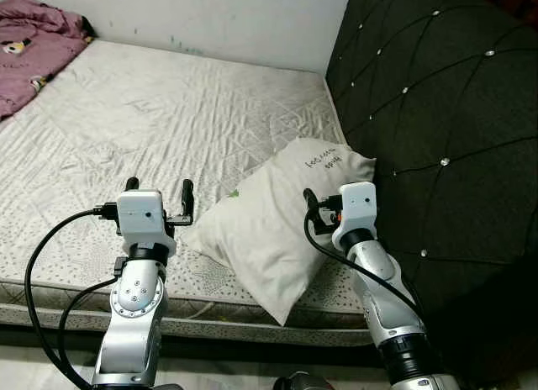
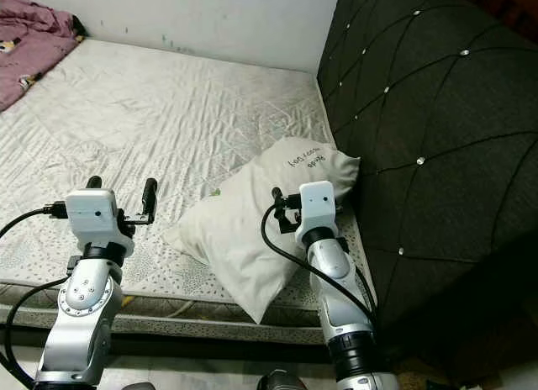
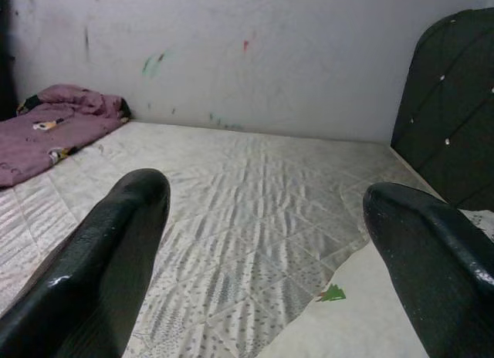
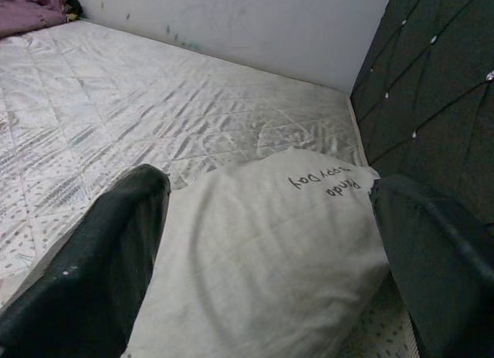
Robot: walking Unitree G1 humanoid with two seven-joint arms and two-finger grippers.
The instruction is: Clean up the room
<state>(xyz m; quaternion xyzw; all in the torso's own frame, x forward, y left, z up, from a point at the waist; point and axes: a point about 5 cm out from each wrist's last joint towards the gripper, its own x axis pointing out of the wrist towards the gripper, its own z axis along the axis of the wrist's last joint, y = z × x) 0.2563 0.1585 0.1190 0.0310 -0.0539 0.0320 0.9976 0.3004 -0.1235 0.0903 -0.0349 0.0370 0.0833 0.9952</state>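
A white pillow [image 1: 269,226] with small black writing lies on the bed's near right corner, close to the black headboard. My right gripper [image 4: 262,242] hovers just over the pillow's near side, open, its fingers [image 4: 100,258] spread wide with nothing between them. My left gripper [image 1: 160,192] is held above the mattress [image 1: 126,129] just left of the pillow's left corner, also open and empty. A crumpled purple blanket [image 1: 34,37] lies at the bed's far left corner.
The tufted black headboard [image 1: 437,113] rises along the right side. A white wall [image 1: 227,20] with small paint marks closes the far side of the bed. The mattress edge [image 1: 210,323] runs just below my arms.
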